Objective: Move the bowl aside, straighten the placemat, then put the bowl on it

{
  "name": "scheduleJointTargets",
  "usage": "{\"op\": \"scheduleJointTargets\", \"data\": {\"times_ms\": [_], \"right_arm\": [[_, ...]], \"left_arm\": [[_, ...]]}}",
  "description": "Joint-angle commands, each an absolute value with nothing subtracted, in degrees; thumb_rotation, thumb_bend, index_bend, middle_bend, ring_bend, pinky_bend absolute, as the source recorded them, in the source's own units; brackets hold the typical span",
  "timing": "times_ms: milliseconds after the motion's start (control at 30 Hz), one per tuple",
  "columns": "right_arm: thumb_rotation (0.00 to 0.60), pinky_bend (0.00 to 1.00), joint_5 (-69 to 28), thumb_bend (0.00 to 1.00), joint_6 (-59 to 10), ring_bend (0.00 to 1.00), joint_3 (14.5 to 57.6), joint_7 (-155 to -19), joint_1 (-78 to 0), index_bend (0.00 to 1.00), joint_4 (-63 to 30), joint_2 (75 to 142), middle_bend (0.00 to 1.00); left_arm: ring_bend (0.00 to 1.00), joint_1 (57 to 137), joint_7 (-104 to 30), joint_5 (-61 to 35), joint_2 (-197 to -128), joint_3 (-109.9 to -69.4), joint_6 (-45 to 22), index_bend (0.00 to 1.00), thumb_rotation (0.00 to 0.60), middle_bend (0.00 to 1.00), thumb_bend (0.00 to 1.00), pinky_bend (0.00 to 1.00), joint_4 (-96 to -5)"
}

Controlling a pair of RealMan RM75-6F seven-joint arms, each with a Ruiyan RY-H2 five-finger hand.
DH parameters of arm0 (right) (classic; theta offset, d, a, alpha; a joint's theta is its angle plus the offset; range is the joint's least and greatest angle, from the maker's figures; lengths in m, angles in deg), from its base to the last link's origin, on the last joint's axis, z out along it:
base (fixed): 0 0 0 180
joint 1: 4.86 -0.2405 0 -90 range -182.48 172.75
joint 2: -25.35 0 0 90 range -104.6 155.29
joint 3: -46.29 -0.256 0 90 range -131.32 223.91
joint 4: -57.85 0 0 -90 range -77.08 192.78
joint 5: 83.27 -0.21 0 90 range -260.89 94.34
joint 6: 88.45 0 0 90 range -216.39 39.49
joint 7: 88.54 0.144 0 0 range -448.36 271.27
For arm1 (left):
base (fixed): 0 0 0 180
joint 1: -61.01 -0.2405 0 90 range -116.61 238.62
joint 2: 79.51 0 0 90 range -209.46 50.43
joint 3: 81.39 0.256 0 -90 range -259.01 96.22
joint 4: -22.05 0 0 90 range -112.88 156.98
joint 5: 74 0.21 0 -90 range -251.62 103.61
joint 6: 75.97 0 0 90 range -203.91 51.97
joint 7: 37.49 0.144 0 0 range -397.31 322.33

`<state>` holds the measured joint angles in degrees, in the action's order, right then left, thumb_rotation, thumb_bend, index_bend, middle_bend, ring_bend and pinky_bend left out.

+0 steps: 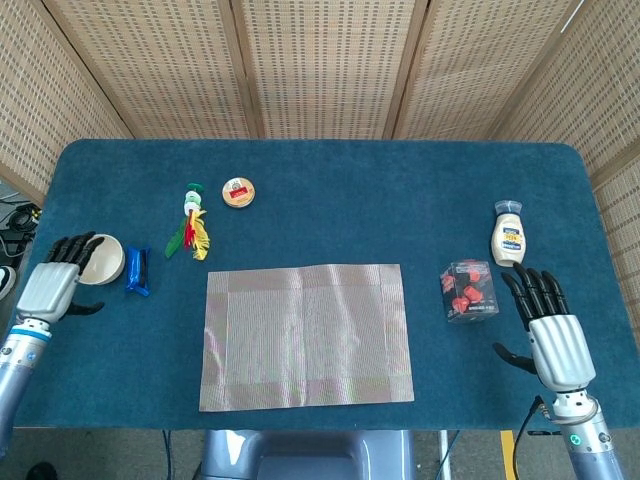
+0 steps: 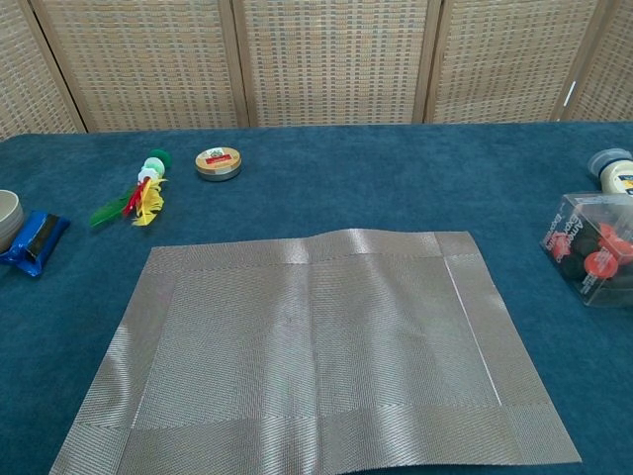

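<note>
The left hand (image 1: pixel 52 282) was at the near-left rim of the bowl (image 1: pixel 101 257), its fingers reaching the rim; whether they gripped it could not be determined. The placemat (image 1: pixel 308 335) lay flat, well to the right of that hand. The right hand (image 1: pixel 552 335) rested released, fingers spread, just beside a clear box (image 1: pixel 469 291).
</note>
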<state>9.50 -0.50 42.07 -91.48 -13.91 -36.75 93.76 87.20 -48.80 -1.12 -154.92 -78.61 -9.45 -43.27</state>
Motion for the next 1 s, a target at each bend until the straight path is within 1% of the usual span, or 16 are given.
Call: {"op": "scheduleJointTargets", "data": {"times_ms": [33, 100, 233, 400, 533, 700, 867, 933, 1000], "right_arm": [[0.600, 0.00, 9.5, 0.00, -0.6, 0.00, 42.1, -91.6, -13.9, 0.04, -36.8, 93.8, 0.00], [0.600, 0.00, 9.5, 0.00, -0.7, 0.00, 42.1, -91.6, -13.9, 0.04, -36.7, 93.9, 0.00], [0.600, 0.00, 9.4, 0.00, -1.0, 0.00, 42.2, -91.5, -14.0, 0.04, -36.6, 93.9, 0.00], [0.600, 0.00, 9.3, 0.00, -1.0, 0.00, 42.1, -91.6, -14.0, 0.04, -36.4, 94.1, 0.00], [0.600, 0.00, 9.3, 0.00, -1.4, 0.00, 42.2, -91.6, -14.1, 0.04, -36.2, 94.2, 0.00], [0.600, 0.00, 9.1, 0.00, -1.5, 0.00, 42.1, -91.6, -14.2, 0.04, -36.0, 94.4, 0.00], [0.600, 0.00, 9.0, 0.00, -1.5, 0.00, 42.0, -91.5, -14.2, 0.04, -35.9, 94.4, 0.00], [0.600, 0.00, 9.0, 0.00, -1.5, 0.00, 42.0, -91.5, -14.2, 0.04, -35.9, 94.4, 0.00], [0.600, 0.00, 8.9, 0.00, -1.5, 0.00, 42.0, -91.4, -14.2, 0.04, -35.9, 94.4, 0.00]], "left_arm": [[0.00, 86.5, -47.9, -4.3, -156.7, -81.3, -13.2, 0.23, 0.600, 0.00, 0.00, 0.00, -39.8], [0.00, 86.6, -47.5, -4.7, -157.6, -81.6, -14.5, 0.27, 0.600, 0.00, 0.03, 0.00, -38.0], [0.00, 87.1, -47.4, -5.6, -159.4, -82.2, -17.6, 0.30, 0.600, 0.00, 0.16, 0.00, -34.9], [0.00, 88.0, -47.9, -6.0, -162.0, -83.0, -22.2, 0.36, 0.600, 0.00, 0.21, 0.00, -29.9], [0.00, 88.6, -48.0, -6.6, -163.7, -83.6, -25.5, 0.37, 0.600, 0.00, 0.30, 0.00, -26.7], [0.00, 89.1, -48.7, -6.2, -165.4, -84.2, -27.2, 0.40, 0.600, 0.00, 0.35, 0.00, -23.9], [0.00, 89.5, -49.4, -5.8, -166.5, -85.0, -28.5, 0.54, 0.600, 0.00, 0.49, 0.00, -21.8], [0.00, 89.5, -49.4, -5.8, -166.8, -85.2, -28.8, 0.59, 0.600, 0.00, 0.52, 0.00, -21.3], [0.00, 89.4, -49.2, -5.8, -166.9, -85.4, -28.9, 0.61, 0.600, 0.00, 0.53, 0.00, -21.0]]}}
